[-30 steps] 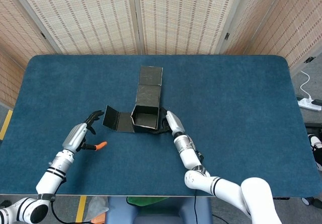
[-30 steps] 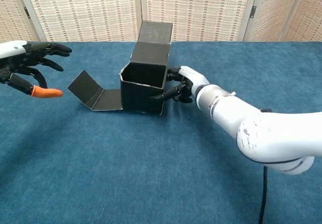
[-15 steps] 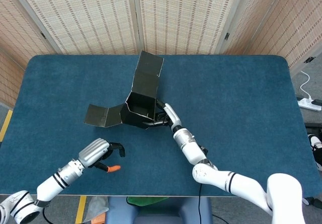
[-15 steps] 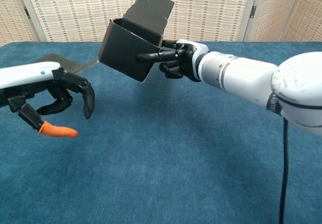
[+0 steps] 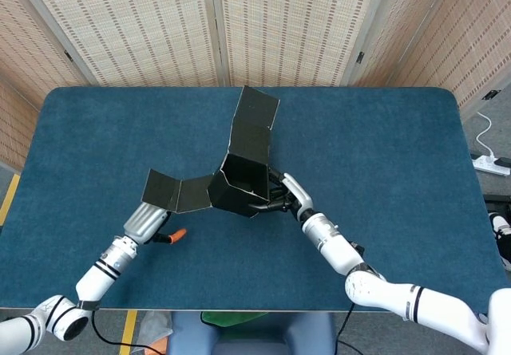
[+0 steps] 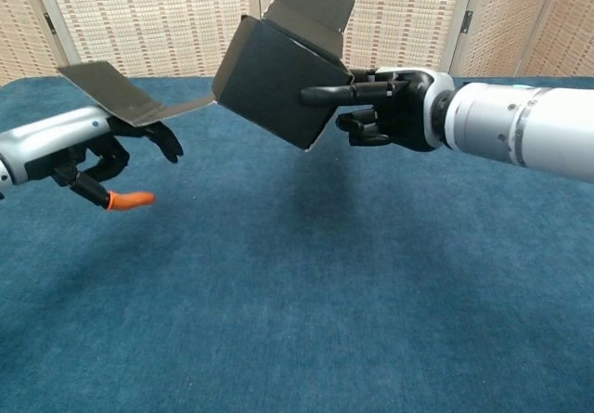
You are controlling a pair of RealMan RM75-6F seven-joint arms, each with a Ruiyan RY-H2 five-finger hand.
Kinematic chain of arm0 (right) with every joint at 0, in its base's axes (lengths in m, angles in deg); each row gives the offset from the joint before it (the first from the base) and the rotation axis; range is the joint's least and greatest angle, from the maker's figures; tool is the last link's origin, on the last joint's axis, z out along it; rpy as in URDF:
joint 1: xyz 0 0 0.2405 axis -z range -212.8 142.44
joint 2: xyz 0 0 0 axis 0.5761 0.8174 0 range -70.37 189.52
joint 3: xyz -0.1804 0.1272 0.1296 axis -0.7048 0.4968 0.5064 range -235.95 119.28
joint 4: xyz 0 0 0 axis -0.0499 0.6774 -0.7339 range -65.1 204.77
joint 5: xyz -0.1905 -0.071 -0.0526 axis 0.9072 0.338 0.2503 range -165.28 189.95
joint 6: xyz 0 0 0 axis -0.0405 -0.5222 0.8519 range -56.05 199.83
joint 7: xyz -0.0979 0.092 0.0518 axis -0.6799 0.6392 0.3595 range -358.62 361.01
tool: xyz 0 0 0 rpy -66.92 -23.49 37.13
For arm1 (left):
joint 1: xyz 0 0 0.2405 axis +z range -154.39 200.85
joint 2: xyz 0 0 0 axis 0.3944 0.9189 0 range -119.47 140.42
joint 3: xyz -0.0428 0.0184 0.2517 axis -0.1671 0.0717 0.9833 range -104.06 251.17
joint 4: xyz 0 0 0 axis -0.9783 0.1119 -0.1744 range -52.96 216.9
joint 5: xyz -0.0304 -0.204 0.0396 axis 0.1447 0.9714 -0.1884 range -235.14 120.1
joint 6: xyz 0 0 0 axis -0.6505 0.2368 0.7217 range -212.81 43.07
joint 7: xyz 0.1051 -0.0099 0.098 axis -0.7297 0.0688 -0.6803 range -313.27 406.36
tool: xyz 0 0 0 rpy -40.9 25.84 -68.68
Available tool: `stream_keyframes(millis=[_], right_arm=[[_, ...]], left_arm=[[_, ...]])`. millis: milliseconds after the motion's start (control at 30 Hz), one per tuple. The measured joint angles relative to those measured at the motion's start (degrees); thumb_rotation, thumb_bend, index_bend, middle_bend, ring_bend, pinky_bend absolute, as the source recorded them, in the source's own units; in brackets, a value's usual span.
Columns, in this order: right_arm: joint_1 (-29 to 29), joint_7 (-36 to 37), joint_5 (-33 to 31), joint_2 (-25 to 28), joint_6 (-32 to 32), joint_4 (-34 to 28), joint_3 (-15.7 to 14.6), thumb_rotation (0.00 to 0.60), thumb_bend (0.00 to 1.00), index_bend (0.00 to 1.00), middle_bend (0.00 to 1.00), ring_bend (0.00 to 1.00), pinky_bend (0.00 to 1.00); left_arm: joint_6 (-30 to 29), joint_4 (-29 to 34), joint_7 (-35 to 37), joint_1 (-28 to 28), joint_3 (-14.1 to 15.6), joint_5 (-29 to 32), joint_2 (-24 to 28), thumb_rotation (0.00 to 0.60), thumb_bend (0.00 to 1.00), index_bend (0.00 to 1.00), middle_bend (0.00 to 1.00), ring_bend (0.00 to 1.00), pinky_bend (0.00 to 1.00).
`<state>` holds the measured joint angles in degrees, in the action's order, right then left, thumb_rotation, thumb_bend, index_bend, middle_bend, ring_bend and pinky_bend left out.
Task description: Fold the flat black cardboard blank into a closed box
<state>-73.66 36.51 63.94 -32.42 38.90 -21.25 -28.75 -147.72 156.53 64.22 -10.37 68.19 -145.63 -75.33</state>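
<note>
- Blue-covered table (image 5: 399,147), spanning both views, backed by woven screens (image 5: 279,28); nothing resting on it beneath the work, judging by the shadow in the chest view.
- Black cardboard box (image 5: 243,183) (image 6: 274,83), partly formed, held up off the table and tipped, open mouth facing the head camera; probably lifted so loose panels hang free for folding.
- Lid flap (image 5: 255,124) (image 6: 311,5) sticking up and back, unfolded.
- Side flap (image 5: 172,191) (image 6: 116,93) stretching out leftward, unfolded.
- Right hand (image 5: 283,199) (image 6: 385,107) gripping the box's near wall, one finger laid flat along the outside, steadying it.
- Left hand (image 5: 148,223) (image 6: 93,153) just under the side flap, fingers curled around nothing; flap contact cannot be told. Placed, seemingly, to push that flap inward.
- Orange fingertip (image 6: 130,200) pointing outward.
</note>
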Motion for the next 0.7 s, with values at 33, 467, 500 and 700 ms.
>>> stream_keyframes(millis=[33,467,500,700], right_arm=[[0.2,0.1,0.4,0.3,0.1,-0.2,-0.4,0.6,0.28,0.62,0.62,0.8,1.0],[1.7,1.1,5.7,0.3,-0.4,-2.5,-4.2,0.6,0.27,0.62,0.61,0.8,1.0],[1.7,1.1,6.1,0.2,-0.6,-2.5,-4.5,0.6,0.27,0.62,0.61,0.8,1.0],[1.5,1.1,7.3,-0.8,-1.5,-2.4,-5.5,0.6,0.28,0.62,0.6,0.8,1.0]], left_arm=[[-2.0,-0.4,-0.1,0.6,-0.5,0.2,-0.4,0.6,0.33,0.35,0.4,0.85,0.86],[-14.1,1.8,7.4,2.6,-2.3,-4.1,0.2,0.6,0.34,0.38,0.44,0.85,0.88],[-14.2,2.1,7.6,2.4,-2.3,-4.4,0.3,0.6,0.34,0.39,0.44,0.85,0.88],[-15.4,3.6,7.8,1.5,-2.1,-6.6,0.7,0.6,0.34,0.39,0.44,0.85,0.88]])
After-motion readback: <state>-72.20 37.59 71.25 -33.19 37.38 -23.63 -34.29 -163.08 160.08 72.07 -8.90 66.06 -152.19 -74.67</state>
